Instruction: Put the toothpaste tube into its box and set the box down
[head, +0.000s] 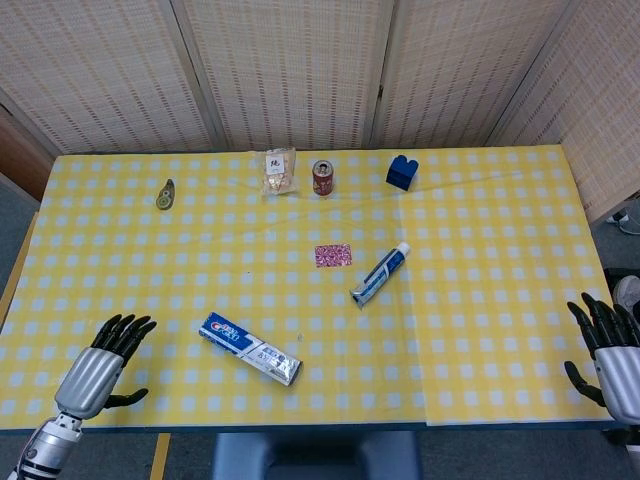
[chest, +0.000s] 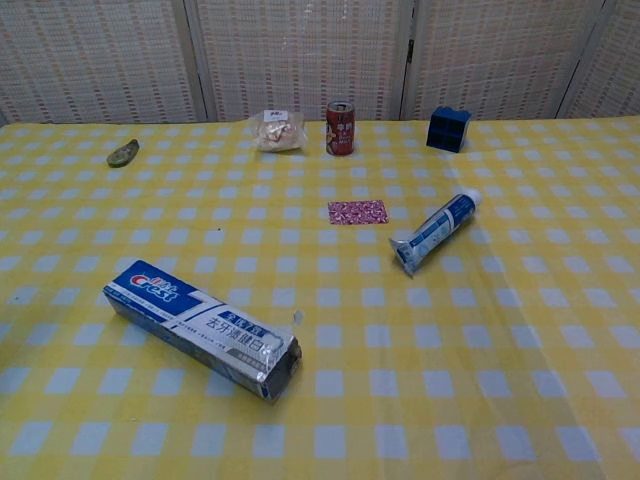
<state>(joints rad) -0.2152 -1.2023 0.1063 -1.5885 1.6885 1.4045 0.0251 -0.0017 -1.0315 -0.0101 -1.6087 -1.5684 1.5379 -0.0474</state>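
Note:
The blue and white toothpaste tube (head: 381, 275) (chest: 435, 232) lies flat on the yellow checked table, right of centre, cap pointing to the far right. Its blue and silver box (head: 249, 348) (chest: 202, 328) lies flat at the front left of centre, and the end flap at its right end looks open. My left hand (head: 103, 366) hovers at the front left corner, fingers spread, holding nothing, well left of the box. At the front right edge my right hand (head: 612, 350) is likewise spread and empty, far from the tube. Neither hand shows in the chest view.
Along the back stand a red can (head: 323, 177) (chest: 341, 127), a blue block (head: 402, 172) (chest: 448, 129), a snack bag (head: 279, 171) (chest: 279, 131) and a small green item (head: 165, 194) (chest: 123, 152). A pink patterned card (head: 333, 255) (chest: 357, 212) lies just left of the tube.

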